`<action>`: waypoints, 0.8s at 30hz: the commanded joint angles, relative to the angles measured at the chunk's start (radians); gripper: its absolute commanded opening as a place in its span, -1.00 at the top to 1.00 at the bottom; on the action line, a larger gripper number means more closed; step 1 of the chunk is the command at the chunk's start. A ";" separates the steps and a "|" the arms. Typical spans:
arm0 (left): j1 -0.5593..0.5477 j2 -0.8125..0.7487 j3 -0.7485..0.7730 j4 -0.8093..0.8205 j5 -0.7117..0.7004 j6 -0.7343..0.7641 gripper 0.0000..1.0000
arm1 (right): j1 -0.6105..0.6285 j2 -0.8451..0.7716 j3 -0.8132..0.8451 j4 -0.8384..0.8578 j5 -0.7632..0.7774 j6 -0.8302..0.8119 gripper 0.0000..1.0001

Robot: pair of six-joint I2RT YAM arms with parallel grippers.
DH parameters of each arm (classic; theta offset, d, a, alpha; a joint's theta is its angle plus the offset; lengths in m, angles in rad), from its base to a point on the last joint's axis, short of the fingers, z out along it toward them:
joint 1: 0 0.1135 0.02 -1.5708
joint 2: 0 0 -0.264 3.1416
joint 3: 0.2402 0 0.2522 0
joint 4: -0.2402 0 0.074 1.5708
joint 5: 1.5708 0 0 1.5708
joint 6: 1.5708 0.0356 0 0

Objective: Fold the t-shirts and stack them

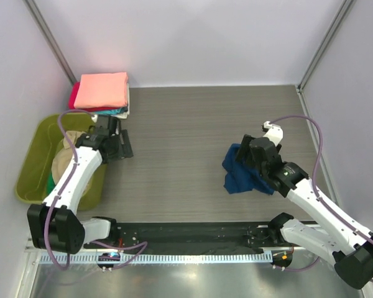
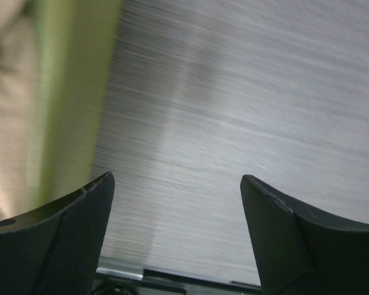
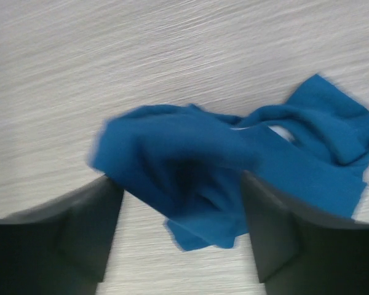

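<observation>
**Two claws, both apart; blue t-shirt under the right one**

1. Right claw (image 3: 181,181): fingers spread wide, clamped on nothing. Directly beneath and between them lies a blue t-shirt (image 3: 172,141), crumpled and unfolded on the surface (image 1: 186,124). It trails off to the claw's right, where a small pale patch shows among the folds. The wrist view is blurred, so contact between fingers and cloth cannot be told.

2. Left claw (image 2: 175,184): fingers apart, nothing between them, bare surface below.

3. Just left of the left claw is an olive-green tub (image 1: 34,155) holding a tan t-shirt (image 1: 65,158), with a green one (image 1: 51,183) showing at its near end.

4. Just beyond the left claw is a folded stack. A salmon-pink t-shirt (image 1: 101,90) is on top, with red (image 1: 73,99) and teal (image 1: 115,112) edges showing beneath.
</observation>
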 commanded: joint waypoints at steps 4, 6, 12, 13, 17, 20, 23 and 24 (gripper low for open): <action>-0.263 0.016 -0.013 0.057 0.002 -0.084 -0.69 | -0.068 0.039 0.070 -0.016 0.079 -0.036 -0.96; -0.288 0.012 -0.022 0.077 0.036 -0.100 -0.68 | -0.095 0.078 0.070 -0.037 0.058 -0.023 -0.98; -0.407 0.004 -0.151 0.304 0.153 -0.232 -0.63 | -0.192 0.127 0.000 -0.051 0.026 0.058 -0.99; -0.441 0.022 -0.169 0.327 0.153 -0.243 -0.63 | -0.210 0.127 -0.017 -0.041 0.012 0.067 -0.99; -0.660 0.150 -0.173 0.464 0.154 -0.301 -0.62 | -0.316 0.131 -0.095 0.014 -0.124 0.089 -0.90; -0.783 0.291 -0.121 0.585 0.188 -0.329 -0.62 | -0.382 0.141 -0.131 0.053 -0.177 0.093 -0.82; -0.863 0.433 -0.061 0.666 0.202 -0.344 -0.62 | -0.411 0.139 -0.148 0.070 -0.198 0.096 -0.73; -0.875 0.464 -0.024 0.713 0.238 -0.358 -0.62 | -0.413 0.136 -0.157 0.074 -0.200 0.096 -0.71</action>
